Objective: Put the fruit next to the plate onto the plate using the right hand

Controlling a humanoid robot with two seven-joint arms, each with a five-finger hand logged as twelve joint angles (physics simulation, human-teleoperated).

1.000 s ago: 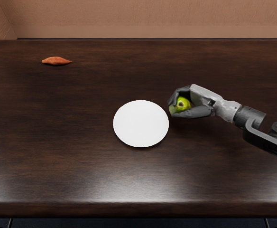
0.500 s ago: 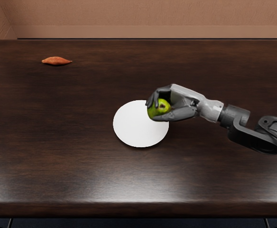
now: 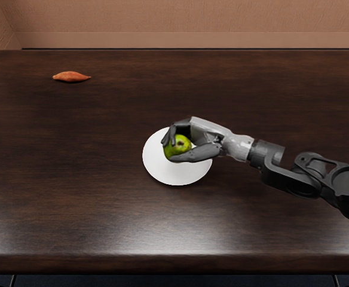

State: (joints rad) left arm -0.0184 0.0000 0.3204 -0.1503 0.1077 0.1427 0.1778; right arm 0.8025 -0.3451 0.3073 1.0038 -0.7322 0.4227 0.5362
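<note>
**Green fruit clamped in right hand, over the plate**

Nearest: bare dark wood of the table (image 3: pixel 103 233). Then the right arm (image 3: pixel 306 176), entering from the right edge and reaching left toward mid-table. White plate (image 3: pixel 162 170) lying flat near the table's centre.

Right hand (image 3: pixel 193 142) above the plate's far-right part, palm facing left. Fingers (image 3: pixel 173 131) and thumb curled tight around the green fruit (image 3: pixel 177 147). Fruit at the fingertip end of the hand, left of the palm, inside the plate's outline and nearer the centre than the far rim. Contact with the plate: cannot tell. Looks low or just above.

Apple or pear: not resolvable. Close to round, so no clear long axis. Dark dimple, stem or calyx end, facing the camera and slightly up.

Judgement: carry nearly done. Next likely a short lowering if needed, then opening the fingers. Risk of rolling toward the rim on release, so a low drop preferred.

Left arm out of frame, leaving only the right hand near.

Far left: orange tapered item (image 3: pixel 71 76), maybe a sweet potato, long axis left-right, well apart from plate and hand.
</note>
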